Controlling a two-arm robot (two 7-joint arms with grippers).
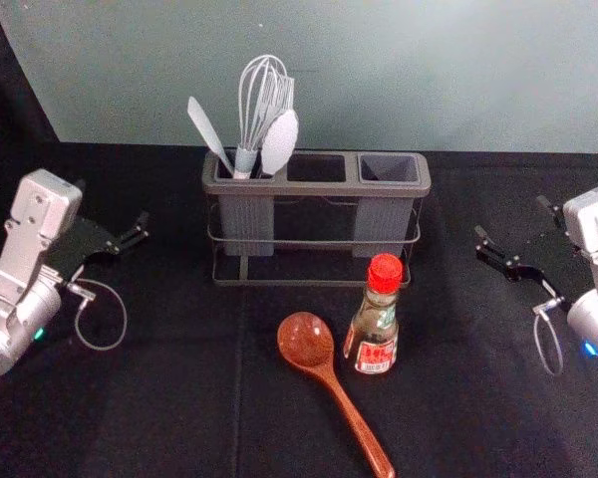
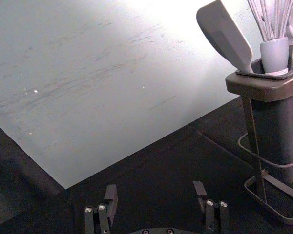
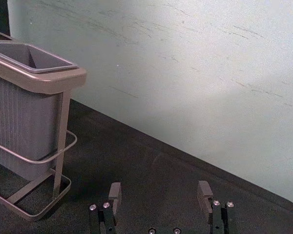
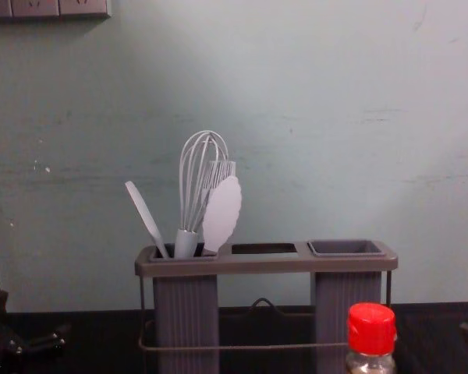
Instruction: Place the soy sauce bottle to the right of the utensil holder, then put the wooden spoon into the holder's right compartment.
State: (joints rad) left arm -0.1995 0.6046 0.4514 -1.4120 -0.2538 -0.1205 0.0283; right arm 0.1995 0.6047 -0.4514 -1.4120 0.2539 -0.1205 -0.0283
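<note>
"Nearest the camera came my left end effector [image 1: 113, 202] and my right end effector [image 1: 510, 218], one out to each side, well apart from the rack."

"How did you have them set?"

"Wide, both of them. On each, the two fingers stood well apart."

"What was around you?"

"A pale wall [image 1: 518, 80] rose behind the counter [image 1: 159, 398], which had a black cloth [image 1: 169, 349] over it. Biggest of the things on it was the utensil holder [image 1: 339, 188], upright near the wall, with a ribbed left compartment [image 1: 247, 219], a middle opening [image 1: 317, 184] and a ribbed right compartment [image 1: 374, 224]."

"And the wooden spoon [image 1: 306, 341]?"

"That lay flat in front of the holder, its bowl toward the rack and its handle slanting nearer and to my right."

"Where was the soy sauce bottle [image 1: 376, 349]?"

"Standing upright, red cap on, just beside the spoon's bowl, on my right of it. It stood before the right compartment; whether it touched the rack I couldn't tell."

"Anything smaller?"

"Yes, all in the left compartment: a whisk [image 1: 264, 100], a spatula [image 1: 209, 134] leaning out to my left, and a white scalloped utensil [image 1: 280, 142] leaning to my right, with a ribbed tool [image 4: 221, 168] partly hidden behind it."
</note>
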